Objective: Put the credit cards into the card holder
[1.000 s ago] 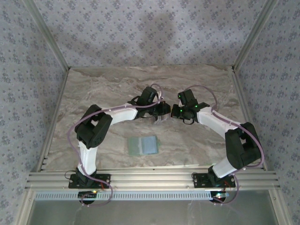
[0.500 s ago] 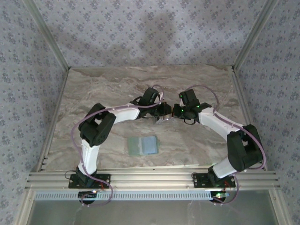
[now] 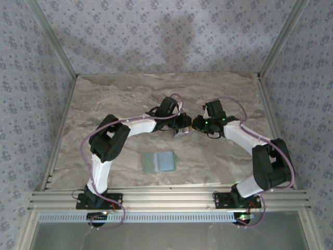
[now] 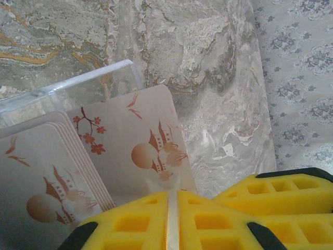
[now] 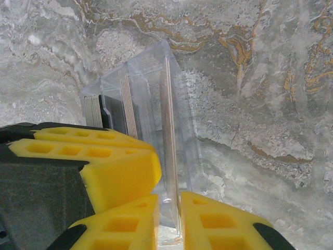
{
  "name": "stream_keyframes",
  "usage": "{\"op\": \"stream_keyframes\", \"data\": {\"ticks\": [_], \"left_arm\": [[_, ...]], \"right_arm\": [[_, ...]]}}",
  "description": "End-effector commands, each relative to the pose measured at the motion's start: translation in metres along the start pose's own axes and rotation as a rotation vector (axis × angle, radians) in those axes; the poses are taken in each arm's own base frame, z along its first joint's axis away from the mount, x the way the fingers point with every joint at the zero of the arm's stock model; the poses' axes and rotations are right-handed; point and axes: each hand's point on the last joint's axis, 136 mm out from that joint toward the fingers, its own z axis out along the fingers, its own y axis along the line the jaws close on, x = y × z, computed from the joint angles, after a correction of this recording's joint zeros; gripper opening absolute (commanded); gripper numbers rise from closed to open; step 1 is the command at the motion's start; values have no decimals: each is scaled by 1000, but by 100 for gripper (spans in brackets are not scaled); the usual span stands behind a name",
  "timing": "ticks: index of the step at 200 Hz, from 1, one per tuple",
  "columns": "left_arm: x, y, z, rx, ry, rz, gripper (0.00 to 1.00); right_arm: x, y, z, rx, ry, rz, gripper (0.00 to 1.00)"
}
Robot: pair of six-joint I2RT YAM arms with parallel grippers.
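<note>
From above, the card holder (image 3: 149, 162) lies open and flat on the marble table (image 3: 109, 99), near the front edge and between the two arm bases. Its left panel is sage green, and a pale blue-grey card (image 3: 166, 161) covers the right panel. Whether that card is tucked in cannot be told. Further back, over the middle of the table, the left gripper (image 3: 180, 130) and the right gripper (image 3: 195, 124) meet nose to nose, well apart from the holder.

At the left wrist, the left gripper (image 4: 173, 203) has its yellow jaws pressed together on the case wall by the front card (image 4: 140, 140), which is printed with a pagoda, a sun and birds. It stands out from the stack of credit cards (image 4: 47, 187) just behind it. All of them sit in a clear plastic case (image 4: 88, 83).

At the right wrist, the right gripper (image 5: 169, 211) has its jaws almost together, straddling the edge of a card in the clear plastic case (image 5: 151, 78). A sliver of gap shows, and whether they still press the card cannot be told. Card edges (image 5: 127, 104) stand upright inside the case.
</note>
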Motion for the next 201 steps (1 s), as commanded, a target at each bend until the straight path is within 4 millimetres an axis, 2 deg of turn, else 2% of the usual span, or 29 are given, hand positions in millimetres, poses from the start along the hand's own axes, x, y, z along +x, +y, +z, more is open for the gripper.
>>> {"op": "stream_keyframes", "data": {"ticks": [1, 35, 58, 101, 201], "left_arm": [[14, 13, 11, -44, 38, -5, 13], [14, 14, 12, -46, 37, -8, 13], [14, 13, 11, -42, 35, -8, 13], [13, 7, 8, -29, 34, -6, 13], [19, 21, 11, -61, 38, -9, 13]], "right_arm": [[0, 22, -3, -110, 4, 12, 20], [1, 26, -3, -154, 7, 24, 15], [1, 26, -3, -169, 5, 30, 7], [0, 30, -5, -199, 1, 30, 0], [-5, 28, -20, -186, -40, 25, 0]]}}
